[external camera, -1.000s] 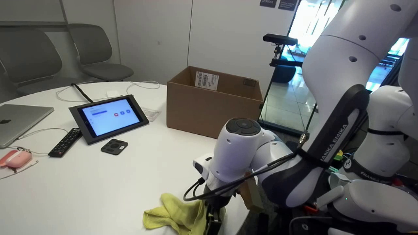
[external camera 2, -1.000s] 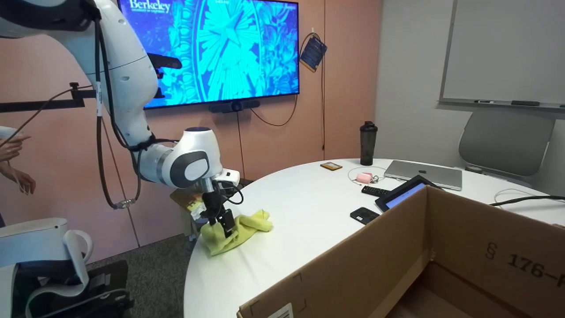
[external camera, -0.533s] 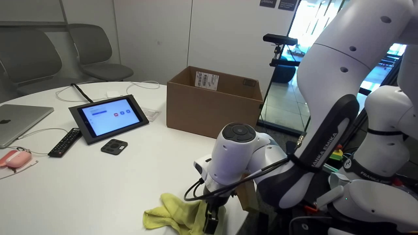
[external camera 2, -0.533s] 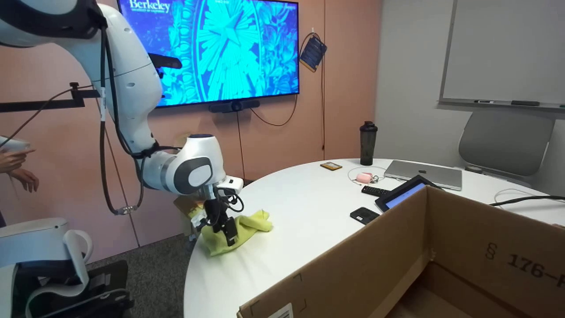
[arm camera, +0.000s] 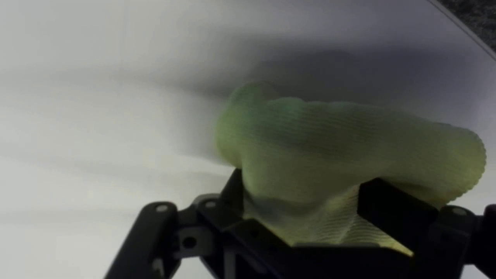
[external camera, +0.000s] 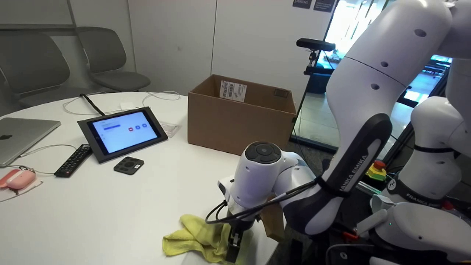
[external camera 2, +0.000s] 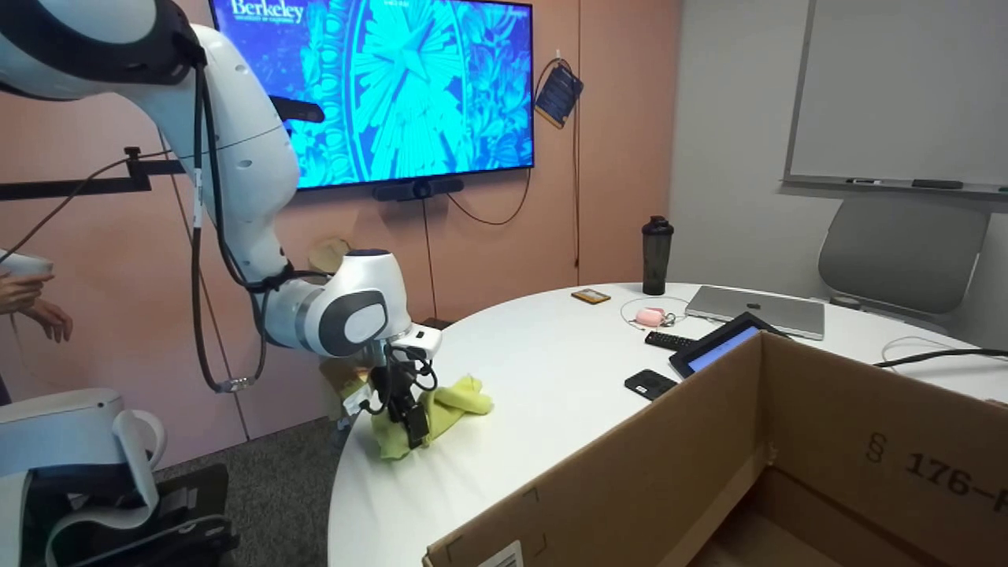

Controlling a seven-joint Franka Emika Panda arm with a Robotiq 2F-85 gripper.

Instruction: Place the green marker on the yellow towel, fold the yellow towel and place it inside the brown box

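Observation:
The yellow towel (external camera: 198, 237) lies folded and bunched near the table's edge; both exterior views show it, and the loose end of the towel (external camera 2: 461, 398) points away from my arm. My gripper (external camera: 232, 254) points down at the towel. In the wrist view the gripper (arm camera: 302, 186) has its jaws well apart, with folds of the towel (arm camera: 294, 155) between them and against both fingers (arm camera: 391, 209). The green marker is out of sight. The brown box (external camera: 235, 125) stands upright at the far side of the table, open at the top.
A tablet on a stand (external camera: 123, 130), a black remote (external camera: 73, 161), a small black pad (external camera: 128, 165), a pink case (external camera: 21, 179) and a laptop (external camera: 25, 138) lie on the white table. The table edge (arm camera: 461, 27) runs close by the towel. A dark bottle (external camera 2: 656, 256) stands farther off.
The arm has come lower and moved a little toward the box side. The jaws have narrowed slightly, and the towel has shifted a short way with the gripper.

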